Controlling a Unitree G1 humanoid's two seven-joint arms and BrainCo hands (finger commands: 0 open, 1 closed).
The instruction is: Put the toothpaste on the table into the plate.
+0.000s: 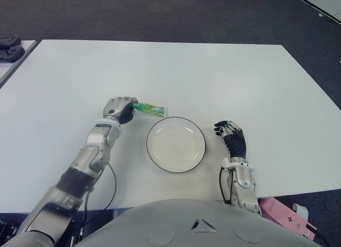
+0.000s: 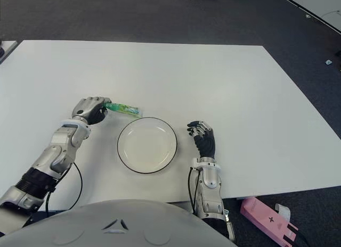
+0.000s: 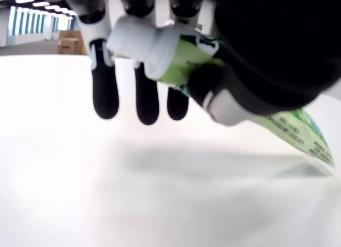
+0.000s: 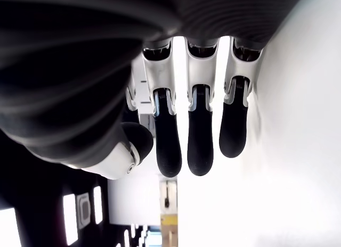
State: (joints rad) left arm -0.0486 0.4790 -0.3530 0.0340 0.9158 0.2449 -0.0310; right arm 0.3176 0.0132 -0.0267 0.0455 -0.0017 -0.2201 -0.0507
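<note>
Here the left hand [image 1: 120, 108] grips the tube [image 1: 149, 108] by its cap end, ready to carry it right to the plate [image 1: 176, 144]; the right hand [image 1: 233, 138] shows right of the plate, fingers loose and empty.

Silver-grey jointed arms with black cables looping near the wrists; left hand [image 1: 120, 109] grey, right hand [image 1: 232, 137] black-fingered with white knuckle segments; grey torso.

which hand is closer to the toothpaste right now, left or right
Left. The left hand is closed around the cap end of the toothpaste, just beyond the plate. The right hand shows on the plate's right side, holding nothing.
</note>
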